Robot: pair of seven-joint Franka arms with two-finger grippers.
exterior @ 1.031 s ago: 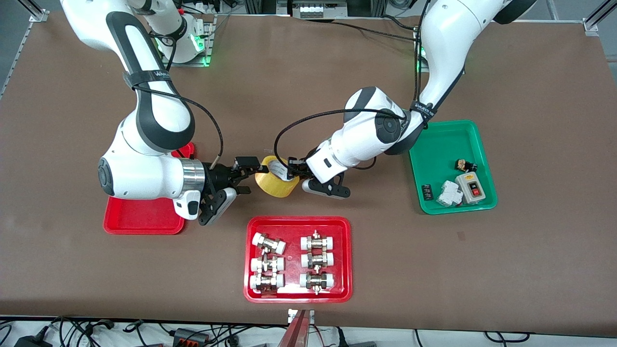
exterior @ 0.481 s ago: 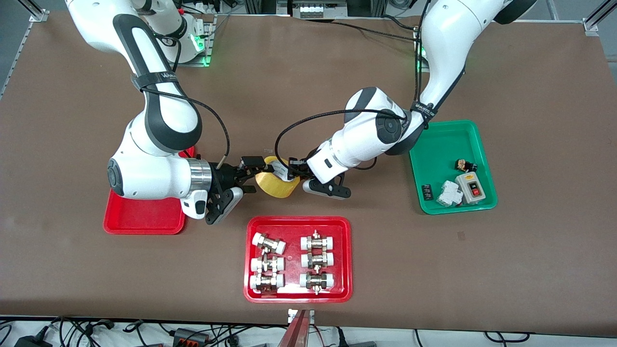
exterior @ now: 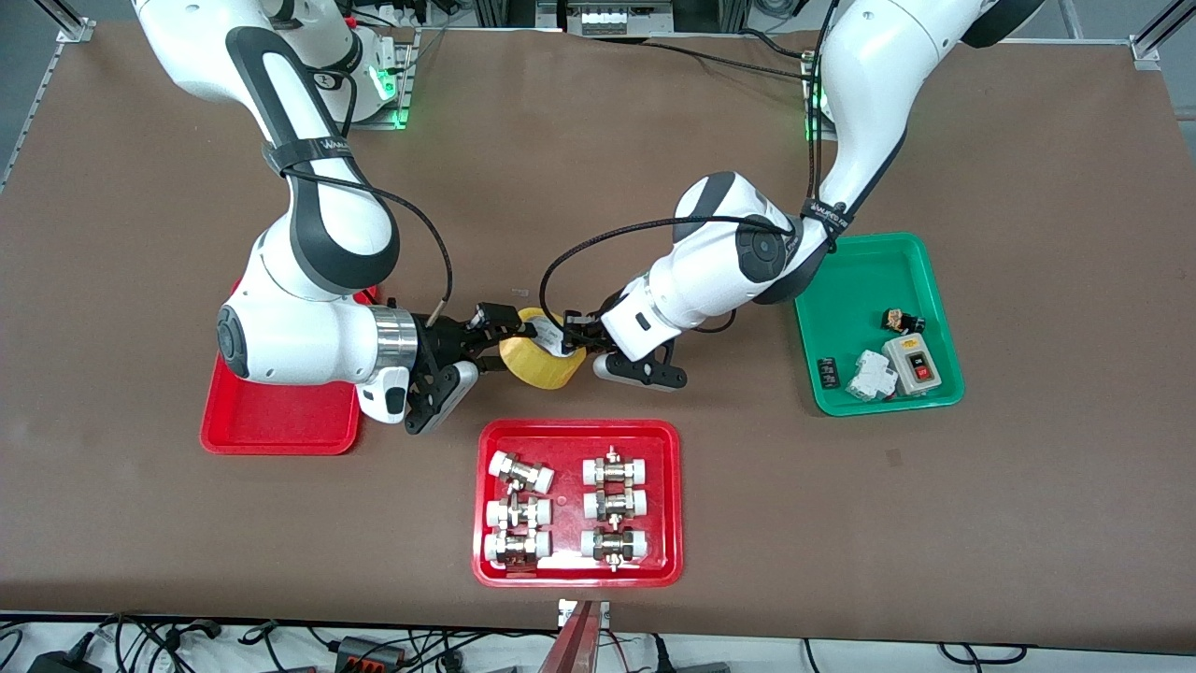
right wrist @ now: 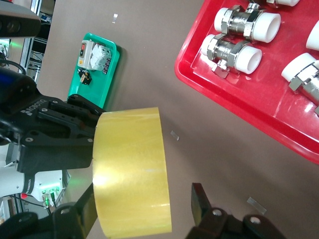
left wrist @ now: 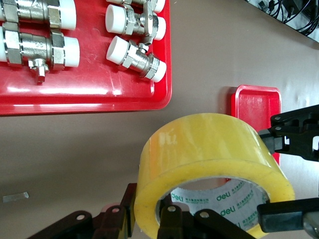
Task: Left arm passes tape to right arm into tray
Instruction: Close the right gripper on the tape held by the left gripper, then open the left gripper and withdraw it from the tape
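Note:
The yellow tape (exterior: 542, 363) hangs in the air over the bare table between the plain red and green trays. My left gripper (exterior: 572, 338) is shut on its wall, one finger inside the grey-white core and one outside, as the left wrist view shows (left wrist: 147, 214). My right gripper (exterior: 502, 342) is open with its fingers either side of the tape (right wrist: 132, 169); one finger (right wrist: 200, 201) stands clear of it. The plain red tray (exterior: 280, 425) lies under the right arm and shows in the left wrist view (left wrist: 254, 104).
A red tray with white-capped metal fittings (exterior: 577, 432) lies nearer the front camera than the tape. A green tray (exterior: 841, 290) with electrical parts sits toward the left arm's end of the table.
My right gripper has moved in toward the tape, and its open fingers now straddle the roll. The left gripper and the tape have shifted only slightly.

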